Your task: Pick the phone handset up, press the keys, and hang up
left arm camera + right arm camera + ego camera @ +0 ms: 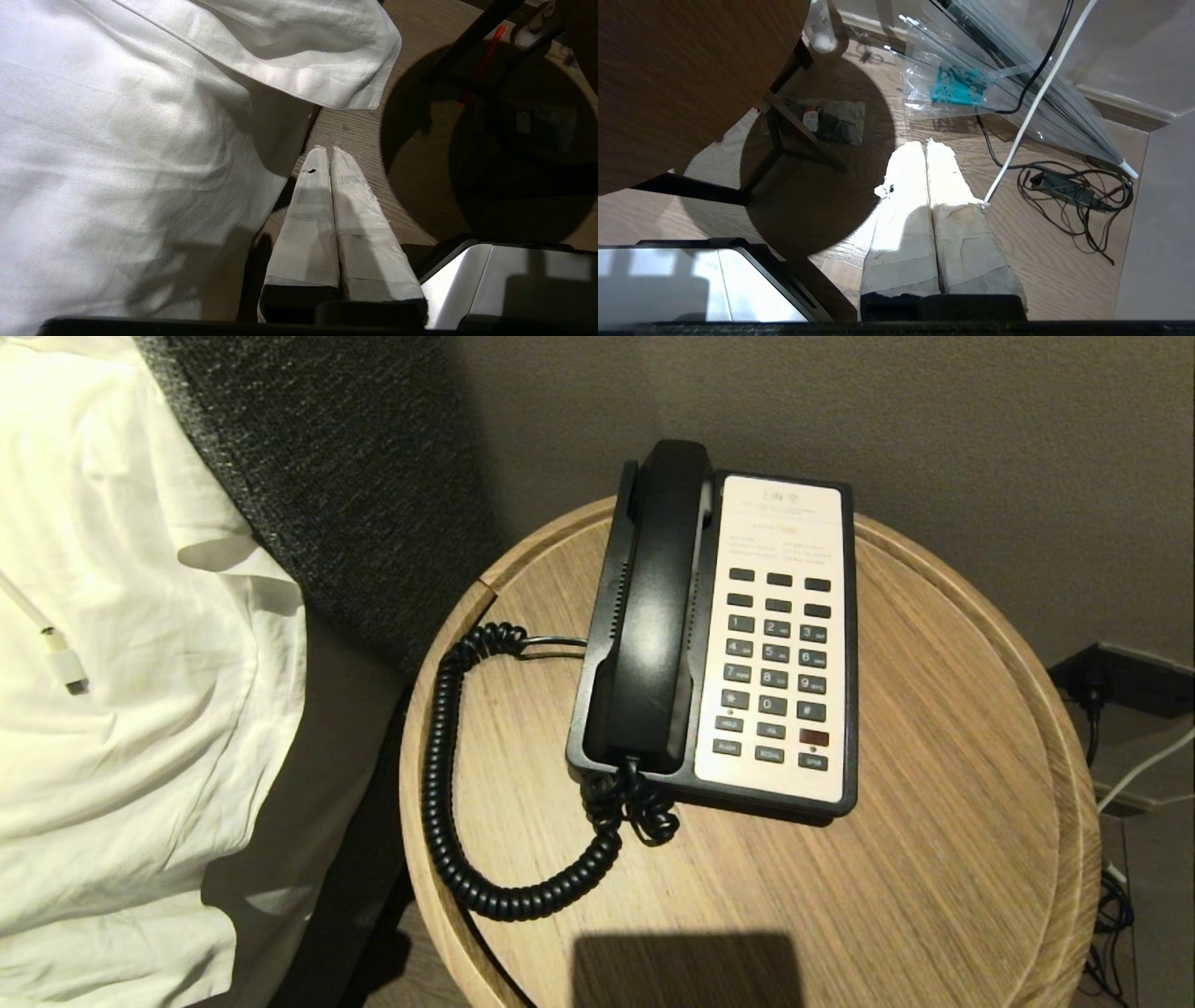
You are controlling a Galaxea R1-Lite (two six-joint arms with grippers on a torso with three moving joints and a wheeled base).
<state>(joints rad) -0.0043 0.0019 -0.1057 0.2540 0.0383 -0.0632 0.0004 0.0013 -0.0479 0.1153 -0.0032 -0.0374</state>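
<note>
The black phone handset (pixel 655 607) lies in its cradle on the left side of the phone base (pixel 851 644), its coiled cord (pixel 448 784) looping over the round wooden table (pixel 934 859). The keys (pixel 777 667) sit in rows on the cream faceplate, with a red button (pixel 814 737) near the front. Neither arm shows in the head view. My left gripper (pixel 326 150) hangs low beside the white bedding, its taped fingers pressed together and empty. My right gripper (pixel 924 143) hangs above the wooden floor beside the table, also shut and empty.
White bedding (pixel 121 644) and a dark headboard (pixel 345 476) stand left of the table. Cables (pixel 1073 191), a power adapter and a clear plastic bag (pixel 952 84) lie on the floor at the right. The table's dark legs (pixel 775 140) stand near the right gripper.
</note>
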